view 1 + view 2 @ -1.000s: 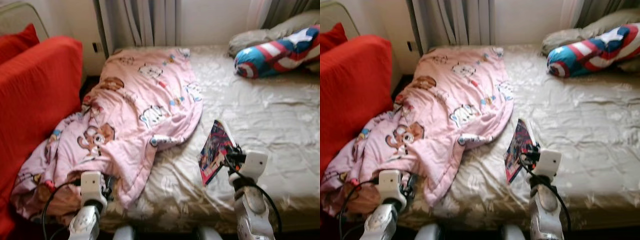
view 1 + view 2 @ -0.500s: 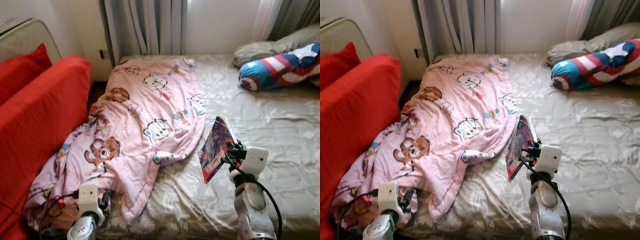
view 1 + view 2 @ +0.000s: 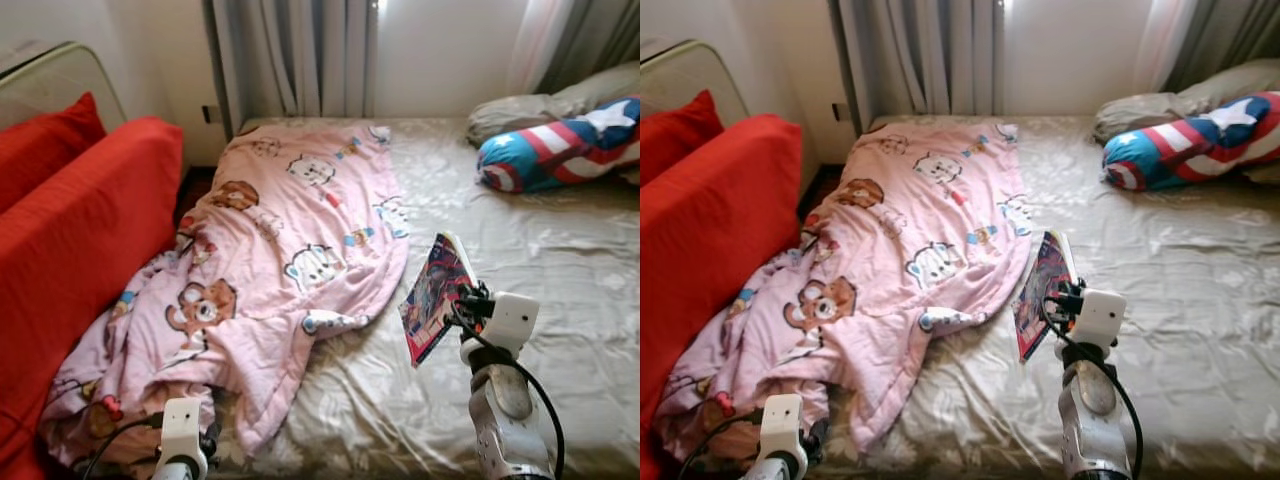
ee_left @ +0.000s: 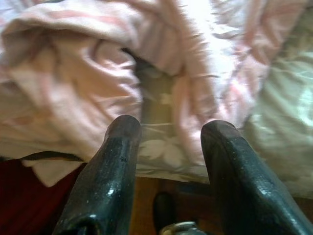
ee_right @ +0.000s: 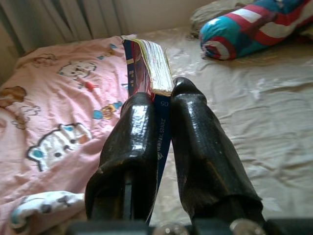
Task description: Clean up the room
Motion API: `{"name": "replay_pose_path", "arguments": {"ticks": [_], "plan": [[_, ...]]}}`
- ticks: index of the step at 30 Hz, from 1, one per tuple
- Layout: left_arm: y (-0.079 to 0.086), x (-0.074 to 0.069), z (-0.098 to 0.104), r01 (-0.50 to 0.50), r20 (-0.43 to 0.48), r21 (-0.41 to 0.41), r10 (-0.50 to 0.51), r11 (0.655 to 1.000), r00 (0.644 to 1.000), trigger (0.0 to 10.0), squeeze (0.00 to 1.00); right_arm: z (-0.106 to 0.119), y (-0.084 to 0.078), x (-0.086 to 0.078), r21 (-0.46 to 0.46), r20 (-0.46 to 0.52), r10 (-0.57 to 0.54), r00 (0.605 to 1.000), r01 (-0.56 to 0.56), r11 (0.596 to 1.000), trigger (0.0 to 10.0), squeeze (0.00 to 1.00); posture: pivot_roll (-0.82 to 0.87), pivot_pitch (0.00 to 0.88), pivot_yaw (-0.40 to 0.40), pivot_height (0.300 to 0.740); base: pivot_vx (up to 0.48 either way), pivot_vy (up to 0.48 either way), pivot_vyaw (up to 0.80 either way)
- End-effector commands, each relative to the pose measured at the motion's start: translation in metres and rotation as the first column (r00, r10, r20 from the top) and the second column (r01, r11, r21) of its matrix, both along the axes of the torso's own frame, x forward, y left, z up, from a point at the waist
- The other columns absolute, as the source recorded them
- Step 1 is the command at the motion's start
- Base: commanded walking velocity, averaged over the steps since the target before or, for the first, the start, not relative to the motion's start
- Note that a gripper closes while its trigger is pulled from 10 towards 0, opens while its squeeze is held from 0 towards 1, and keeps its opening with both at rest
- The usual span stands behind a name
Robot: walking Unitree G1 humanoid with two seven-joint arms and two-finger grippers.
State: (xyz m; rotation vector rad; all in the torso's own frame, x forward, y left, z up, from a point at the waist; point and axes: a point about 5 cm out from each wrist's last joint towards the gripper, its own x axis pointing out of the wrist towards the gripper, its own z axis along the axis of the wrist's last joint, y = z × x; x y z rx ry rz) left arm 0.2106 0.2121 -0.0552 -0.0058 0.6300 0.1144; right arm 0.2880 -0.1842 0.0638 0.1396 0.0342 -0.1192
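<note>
The right gripper (image 5: 159, 105) is clamped on a colourful magazine (image 3: 434, 296), its two black fingers pinching the spine end so that the magazine stands on edge, lifted clear above the beige bedsheet (image 3: 560, 260) and just beside the edge of the pink cartoon-print blanket (image 3: 270, 270). The step in hand is judged to be the removal of the magazine from the bed: it is picked up but not yet put anywhere. The left gripper (image 4: 168, 142) hangs low at the foot of the bed with its fingers spread apart and nothing between them, pointing at the rumpled blanket hem where it spills over the mattress edge toward the red sofa (image 3: 70, 230). A striped shield-pattern bolster cushion (image 3: 560, 145) and a grey pillow (image 3: 530, 100) lie at the far corner, well apart from both arms. The next move calls for carrying the magazine off to a proper storage place, none of which can be made out here, while keeping the thin spine from slipping in the grip. Against the frame a second ago, the whole scene sits lower, so the head camera has tilted up; the magazine is held slightly higher, and the left arm has sunk toward the bottom edge.
</note>
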Motion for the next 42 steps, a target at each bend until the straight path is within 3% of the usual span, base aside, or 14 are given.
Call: {"name": "replay_pose_path", "arguments": {"ticks": [1, 42], "plan": [[0.0003, -0.0032, -0.0023, 0.010, -0.015, 0.014, -0.010, 1.000, 1.000, 10.0, 0.00, 0.0076, -0.0003, 0.0040, -0.009, 0.034, -0.001, 0.999, 0.001, 1.000, 10.0, 0.00, -0.04, 0.000, -0.007, 0.740, 0.000, -0.409, 0.00], [0.0020, -0.0028, -0.0008, 0.014, 0.006, 0.017, -0.014, 1.000, 1.000, 10.0, 0.00, 0.0066, 0.0009, 0.0021, -0.008, 0.023, -0.014, 1.000, 0.014, 1.000, 10.0, 0.00, -0.04, 0.011, -0.011, 0.740, 0.000, -0.423, 0.00]]}}
